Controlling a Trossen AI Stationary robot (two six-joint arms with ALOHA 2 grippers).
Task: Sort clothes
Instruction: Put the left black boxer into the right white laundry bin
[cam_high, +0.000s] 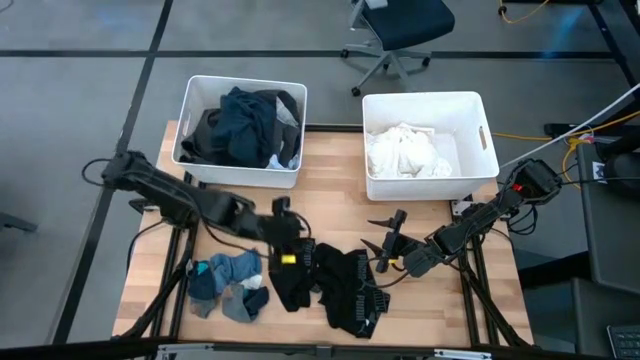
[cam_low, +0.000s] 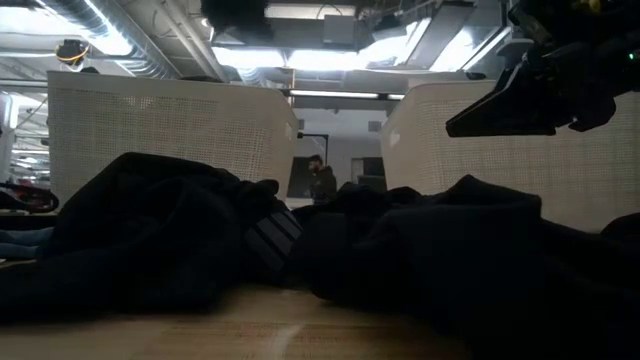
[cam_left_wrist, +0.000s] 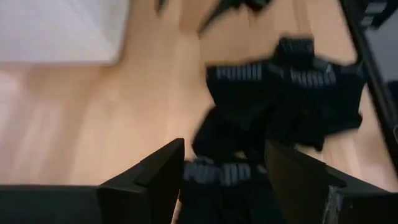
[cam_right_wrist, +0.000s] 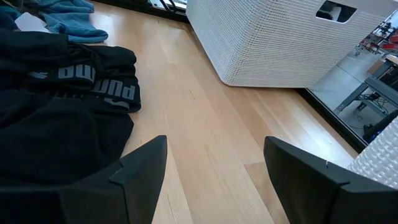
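A pile of black garments with white lettering (cam_high: 340, 288) lies on the wooden table near its front edge. It also shows in the left wrist view (cam_left_wrist: 280, 99) and the right wrist view (cam_right_wrist: 56, 118). Teal and grey-blue pieces (cam_high: 230, 285) lie to its left. My left gripper (cam_high: 292, 245) is open above the left end of the black pile, its fingers (cam_left_wrist: 165, 171) well clear of the cloth. My right gripper (cam_high: 383, 243) is open and empty over bare wood (cam_right_wrist: 214, 146), just right of the pile. My left gripper comes at the black pile slanting down from the table's left, with its open fingers still high above the cloth. They do not touch the cloth.
A white bin (cam_high: 190, 150) at the far left holds dark and teal clothes (cam_high: 245, 125). A white bin (cam_high: 480, 120) at the far right holds white clothes (cam_high: 405, 150). Bare wood lies between the bins and the pile. In the low view a person (cam_low: 322, 180) shows far behind.
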